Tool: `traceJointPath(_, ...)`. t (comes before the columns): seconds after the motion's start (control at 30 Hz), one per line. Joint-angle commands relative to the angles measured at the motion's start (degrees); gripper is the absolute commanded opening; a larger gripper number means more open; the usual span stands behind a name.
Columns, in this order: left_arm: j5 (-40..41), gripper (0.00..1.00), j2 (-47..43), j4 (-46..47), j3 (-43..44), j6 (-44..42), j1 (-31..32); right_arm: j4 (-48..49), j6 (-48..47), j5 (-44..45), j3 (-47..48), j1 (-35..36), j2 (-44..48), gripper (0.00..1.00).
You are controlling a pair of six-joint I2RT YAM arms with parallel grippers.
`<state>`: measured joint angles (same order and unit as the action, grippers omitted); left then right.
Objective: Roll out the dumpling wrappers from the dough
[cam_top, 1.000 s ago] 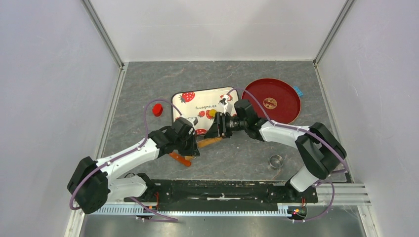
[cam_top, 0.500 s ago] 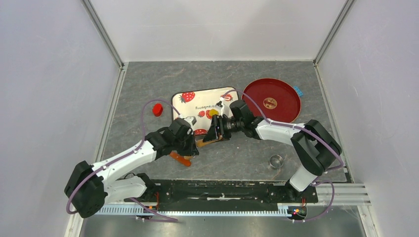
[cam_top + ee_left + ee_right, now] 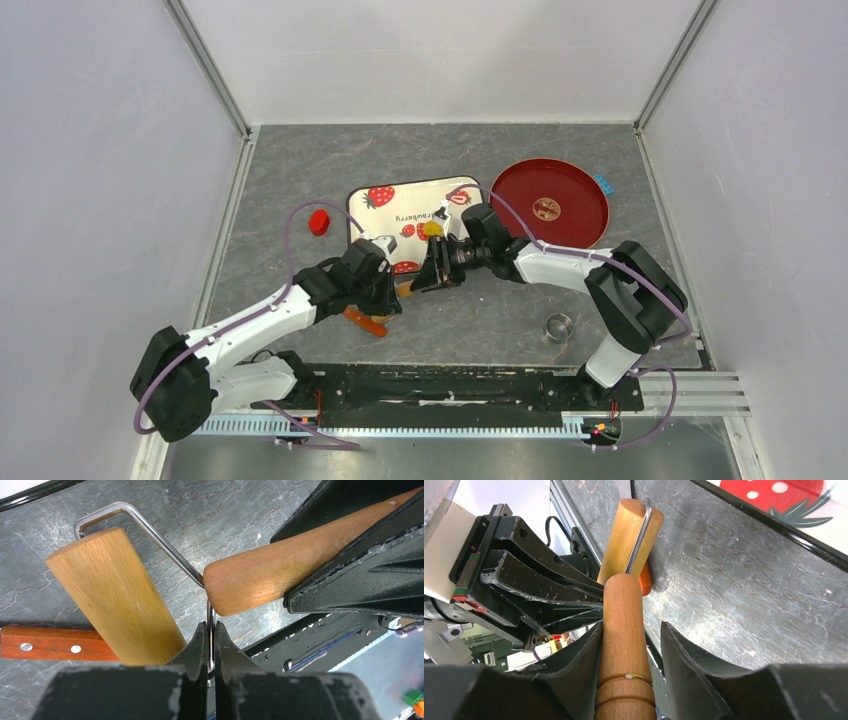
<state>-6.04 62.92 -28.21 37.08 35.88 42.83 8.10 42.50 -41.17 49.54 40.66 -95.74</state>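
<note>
The left gripper point(image 3: 210, 630) clamps the roller's wire frame point(image 3: 165, 545) steady so the right gripper point(image 3: 630, 627), jaws loosely straddling the wooden handle point(image 3: 623, 605), can take over toward the dough point(image 3: 432, 229) at twelve o'clock.

Smooth pale wood roller point(image 3: 115, 600); shiny metal wire frame point(image 3: 160, 540); matt grey veined table point(image 3: 240, 515); scuffed black left tool point(image 3: 210, 630).
</note>
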Motion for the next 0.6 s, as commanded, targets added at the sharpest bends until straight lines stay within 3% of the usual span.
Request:
traceJointPath(0.0,0.3,0.02,-1.8,2.7,0.0,-1.7,-0.2,1.4,0.5,-0.9,2.3,0.2,-0.2,0.44)
traceJointPath(0.07,0.3,0.02,-1.8,2.7,0.0,-1.7,-0.2,1.5,0.7,-0.8,2.4,0.3,0.0,0.37)
traceJointPath(0.23,0.0,0.04,-1.9,2.7,0.1,-1.6,-0.2,1.5,0.7,-0.8,2.6,0.2,0.1,0.0)
traceJointPath(0.43,-5.3,0.58,-2.1,6.7,-0.4,2.5,-0.2,-1.1,-0.9,0.6,3.2,0.2,0.0,0.0)
traceJointPath(0.57,-11.8,0.69,-1.7,18.5,-3.0,11.1,-0.3,-6.6,-4.0,4.0,4.8,-0.2,0.7,0.0)
